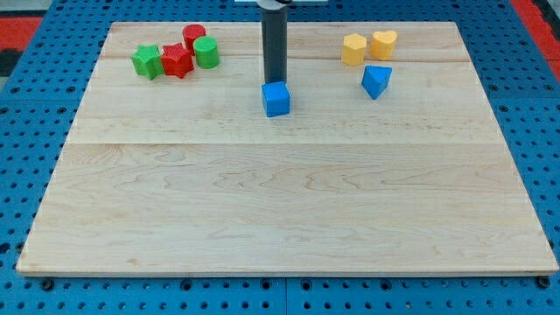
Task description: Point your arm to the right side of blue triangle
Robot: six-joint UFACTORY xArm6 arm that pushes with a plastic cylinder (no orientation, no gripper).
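Note:
The blue triangle (376, 81) lies at the view's upper right on the wooden board (289, 192). My tip (274, 81) is down at the top centre, just behind a blue cube (276, 99) and touching or nearly touching its top edge. The tip is well to the left of the blue triangle, about a fifth of the board's width away.
A yellow hexagon block (353, 49) and a yellow heart block (383, 44) sit just above the blue triangle. At the upper left are a green star (147, 61), a red star (178, 60), a red cylinder (193, 38) and a green cylinder (206, 52).

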